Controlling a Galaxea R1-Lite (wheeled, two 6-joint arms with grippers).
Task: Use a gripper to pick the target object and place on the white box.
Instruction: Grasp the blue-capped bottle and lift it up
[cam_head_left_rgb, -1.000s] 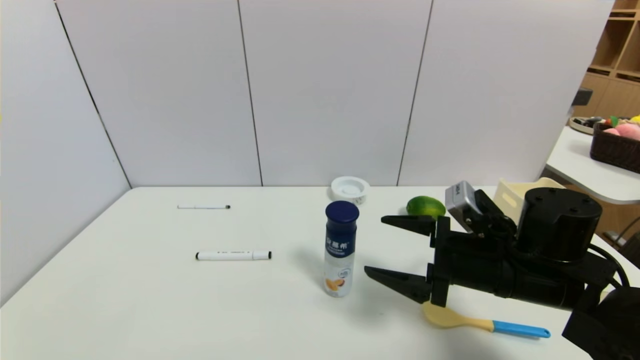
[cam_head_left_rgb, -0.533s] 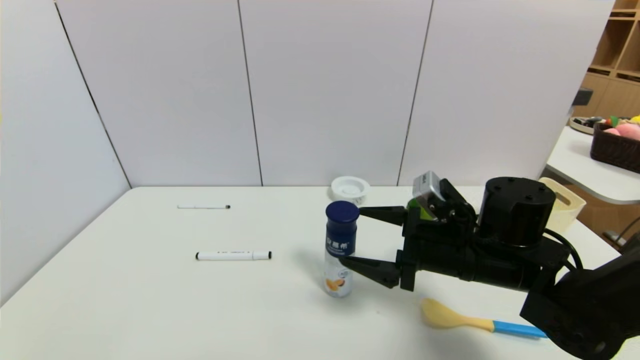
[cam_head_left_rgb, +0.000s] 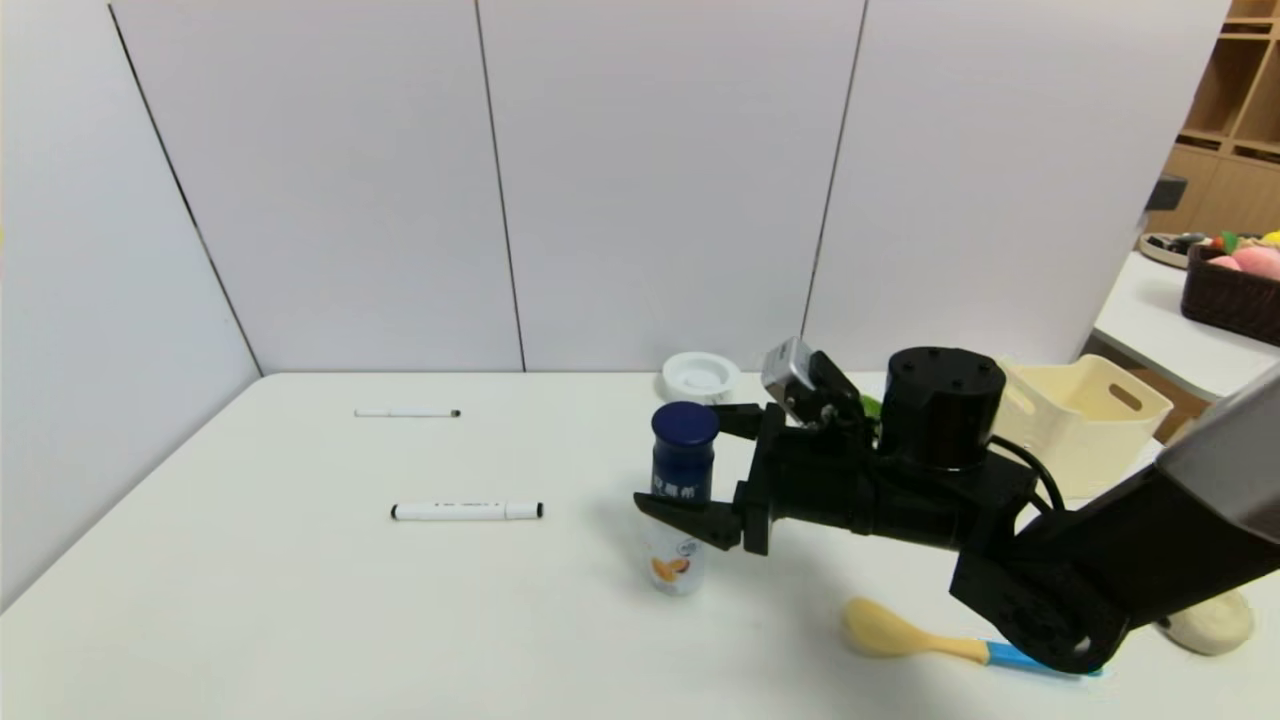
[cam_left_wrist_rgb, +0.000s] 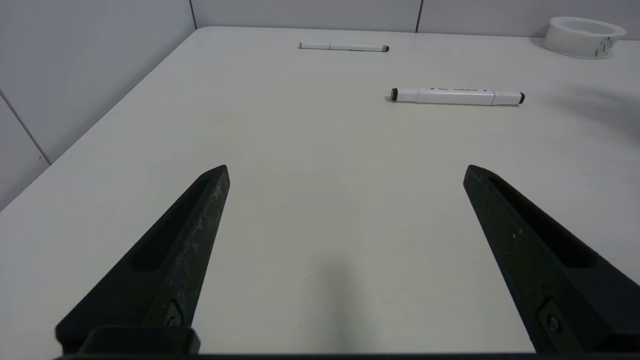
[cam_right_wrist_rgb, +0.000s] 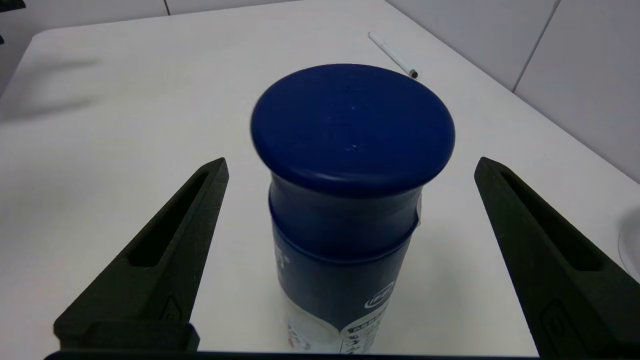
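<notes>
From here I see the navy-capped bottle (cam_head_left_rgb: 684, 455) upright, left of the cream, slot-handled white box (cam_head_left_rgb: 1090, 420), which stands upright.

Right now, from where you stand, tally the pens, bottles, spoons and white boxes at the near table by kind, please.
Pens: 2, a thin pen and a thick pen
Bottle: 1
Spoon: 1
White box: 1
Total: 5
</notes>
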